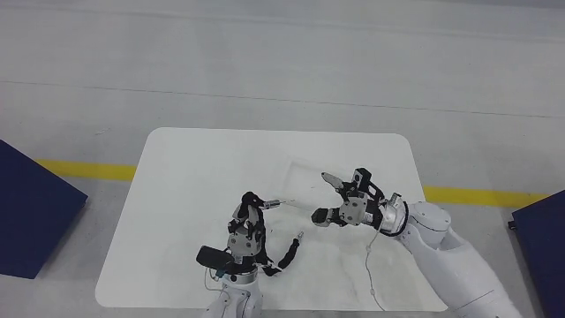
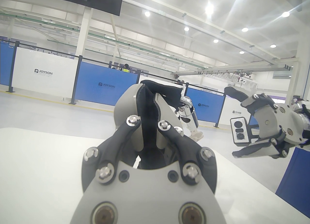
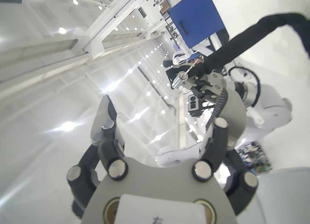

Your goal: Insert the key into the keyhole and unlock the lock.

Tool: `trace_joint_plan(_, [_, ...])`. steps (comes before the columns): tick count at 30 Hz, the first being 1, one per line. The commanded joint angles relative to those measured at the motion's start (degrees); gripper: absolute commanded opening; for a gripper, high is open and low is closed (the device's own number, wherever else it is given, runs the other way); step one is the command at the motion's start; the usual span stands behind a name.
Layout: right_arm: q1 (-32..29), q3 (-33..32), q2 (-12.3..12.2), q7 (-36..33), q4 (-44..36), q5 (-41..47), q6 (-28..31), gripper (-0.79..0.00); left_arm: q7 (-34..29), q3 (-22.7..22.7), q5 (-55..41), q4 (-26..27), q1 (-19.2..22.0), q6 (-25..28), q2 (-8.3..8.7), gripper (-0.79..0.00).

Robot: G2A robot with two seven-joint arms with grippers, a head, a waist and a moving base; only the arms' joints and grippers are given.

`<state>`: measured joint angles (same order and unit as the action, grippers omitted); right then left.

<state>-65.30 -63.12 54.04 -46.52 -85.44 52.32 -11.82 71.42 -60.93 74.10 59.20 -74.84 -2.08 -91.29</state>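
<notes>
- Your left pincer (image 2: 155, 96), low in the middle of the top view, is clamped shut on the lock (image 2: 187, 114). Its black pads grip one end, and the chrome body juts out sideways past the fingers.
- That grip looks deliberate. It holds the lock clear of the desk (image 1: 177, 230) and leaves the free end exposed, so the other arm has something to work against.
- A thin silvery sliver (image 1: 281, 201) sticks out from the lock toward the right of the top view. It may be the key, or it may be part of the lock; you cannot settle that from these views, and the keyhole itself is not plain.
- Your right pincer (image 1: 318, 198), just right of centre in the top view, is spread wide with nothing between its fingers. It faces the lock's free end from near by and is not touching it.
- In the right wrist view the lock's round end sits in the upper middle of the frame, roughly in line with the gap between the fingers, so the arm looks lined up to back straight off.
- My judgement: the lock is braced, and the next move is for the two pincers to draw apart, the right one leaving the protruding piece alone. A bump could twist the lock in the left pads, so back off straight.
</notes>
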Motion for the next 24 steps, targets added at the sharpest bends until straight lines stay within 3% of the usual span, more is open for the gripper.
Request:
trace_joint_plan(1, [-1.66, -1.05, -0.20, 0.31, -0.71, -4.77, 7.70, 0.000, -0.36, -0.07, -1.12, 0.20, -0.16, 0.57, -0.10, -0.785])
trace_joint_plan(5, [-4.22, -2.26, -0.36, 1.99, -1.47, -12.77, 18.62, 0.000, -1.16, -0.23, -2.75, 0.65, -0.38, 1.42, -0.24, -0.785])
trace_joint_plan(8, [-5.51, -2.23, -0.23, 3.49, -1.86, -16.57, 23.18, 0.000, -1.95, -0.44, -3.98, 0.82, -0.56, 1.90, -0.33, -0.785])
trace_joint_plan(13, [-5.98, -2.11, -0.14, 3.79, -1.77, -17.86, 25.03, 0.000, -2.16, -1.12, -4.77, 1.44, -0.56, 0.37, -0.44, -0.785])
trace_joint_plan(17, [-5.98, -2.11, -0.14, 3.79, -1.77, -17.86, 25.03, 0.000, -1.83, -2.12, -4.68, 8.45, -1.82, -1.47, -0.33, -0.785])
trace_joint_plan(21, [-5.98, -2.11, -0.14, 3.79, -1.77, -17.86, 25.03, 0.000, -7.10, -6.40, -3.96, 19.07, -3.79, -4.70, 0.52, -0.785])
trace_joint_plan(24, [-5.98, -2.11, -0.14, 3.79, -1.77, -17.86, 25.03, 0.000, -12.03, -9.81, -1.67, 26.06, -3.68, -4.08, 1.33, -0.785])
